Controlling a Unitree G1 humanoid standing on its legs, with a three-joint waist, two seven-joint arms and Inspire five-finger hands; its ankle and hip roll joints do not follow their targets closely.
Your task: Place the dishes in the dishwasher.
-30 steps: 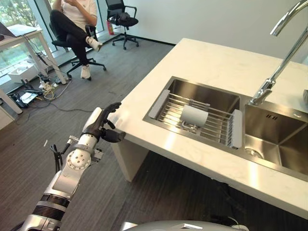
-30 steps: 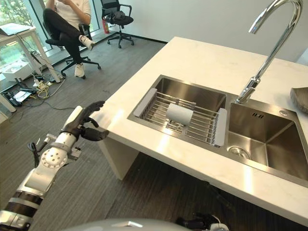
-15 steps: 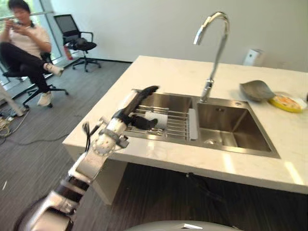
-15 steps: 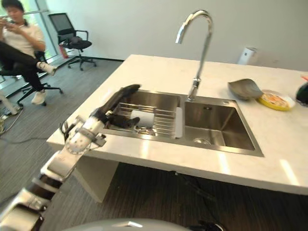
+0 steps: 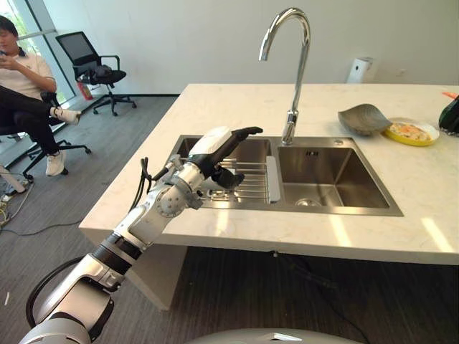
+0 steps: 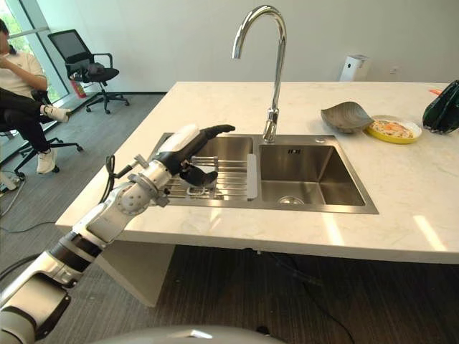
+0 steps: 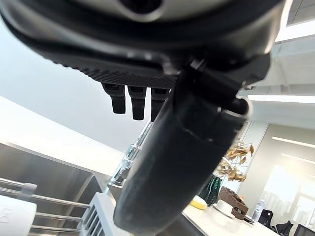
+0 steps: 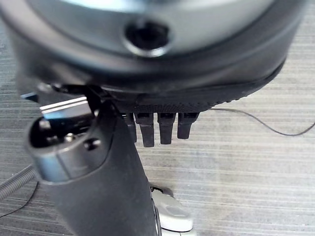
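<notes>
Hovering over the sink rack holding a white cup: left hand, fingers straight.

White mug, yellow plate, grey bowl, steel sink.

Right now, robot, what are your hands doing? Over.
Left hand open above sink rack. Right hand open, low over the floor. Cup in rack, untouched.

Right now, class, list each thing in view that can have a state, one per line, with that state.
Left hand: fingers straight, open, over the rack, holding nothing.
Right hand: open, over the floor.
Mug: lying on its side on the rack.
Rack: set across the left basin.
Yellow plate: on the counter, food on it.
Tap: not running.
</notes>
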